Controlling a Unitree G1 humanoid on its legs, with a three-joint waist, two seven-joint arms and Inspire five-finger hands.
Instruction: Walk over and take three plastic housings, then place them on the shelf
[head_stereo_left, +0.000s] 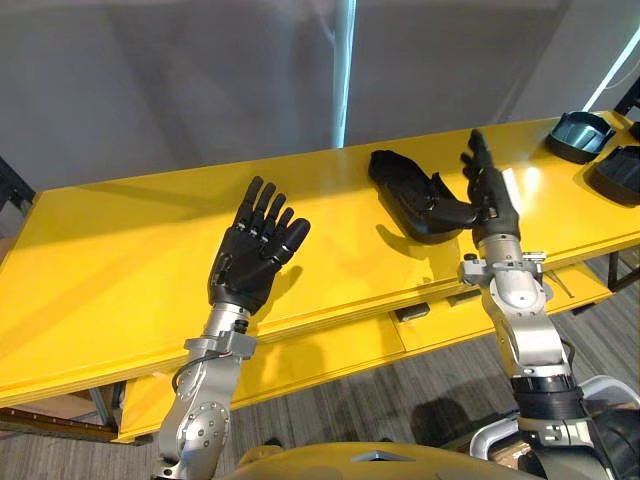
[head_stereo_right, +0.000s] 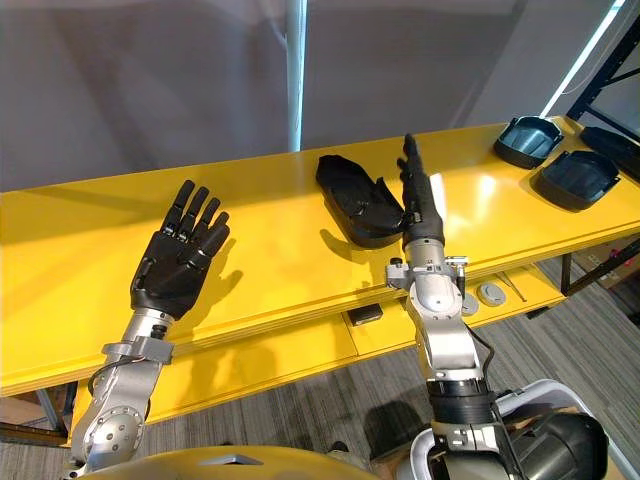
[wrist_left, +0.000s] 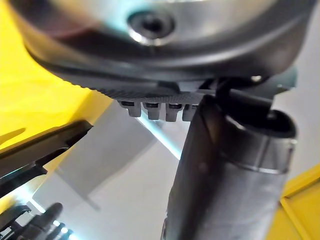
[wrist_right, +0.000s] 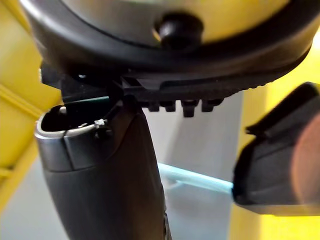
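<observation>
A black plastic housing (head_stereo_left: 405, 190) lies on the yellow table (head_stereo_left: 120, 260), right of its middle. My right hand (head_stereo_left: 492, 195) stands just to the right of it, open, fingers straight and pointing up, with the thumb reaching toward the housing's near edge. In the right wrist view the same housing (wrist_right: 280, 155) shows as a dark block beside the thumb (wrist_right: 105, 175). My left hand (head_stereo_left: 255, 250) hovers open over the table's middle left, palm inward, holding nothing. Three more dark housings (head_stereo_right: 530, 140) (head_stereo_right: 578, 178) rest at the table's far right end.
Below the table's front edge a lower yellow ledge (head_stereo_right: 300, 360) holds a small black block (head_stereo_right: 362, 314) and two round discs (head_stereo_right: 490, 293). A grey wall (head_stereo_left: 200, 80) rises behind the table. A dark rack frame (head_stereo_right: 615, 70) stands at the far right.
</observation>
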